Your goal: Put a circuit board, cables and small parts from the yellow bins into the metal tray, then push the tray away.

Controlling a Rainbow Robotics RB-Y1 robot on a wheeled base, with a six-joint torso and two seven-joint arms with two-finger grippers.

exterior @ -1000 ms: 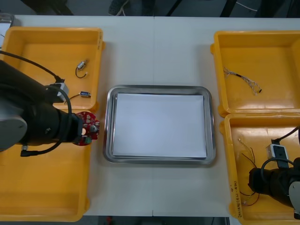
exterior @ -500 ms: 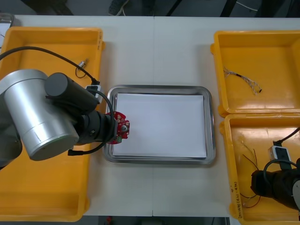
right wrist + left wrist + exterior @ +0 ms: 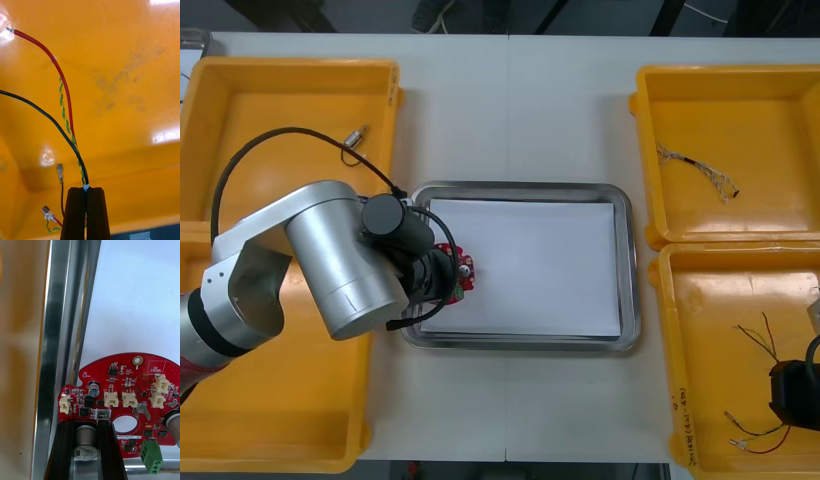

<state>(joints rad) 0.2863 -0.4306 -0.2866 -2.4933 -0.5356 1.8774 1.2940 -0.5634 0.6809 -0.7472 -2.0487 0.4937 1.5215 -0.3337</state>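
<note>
Left gripper point(image 3: 86, 433): my fingers are clamped on the red circuit board point(image 3: 129, 388), held apart by a small can-shaped part at its edge. The board is at the left inner edge of the metal tray point(image 3: 520, 187), over the white lining; I cannot tell if it touches.

Right gripper point(image 3: 85, 197): raised over the near right yellow bin point(image 3: 710, 290), fingers pinched nearly together on the cables point(image 3: 75, 148), which are red, black and twisted yellow-green.
</note>
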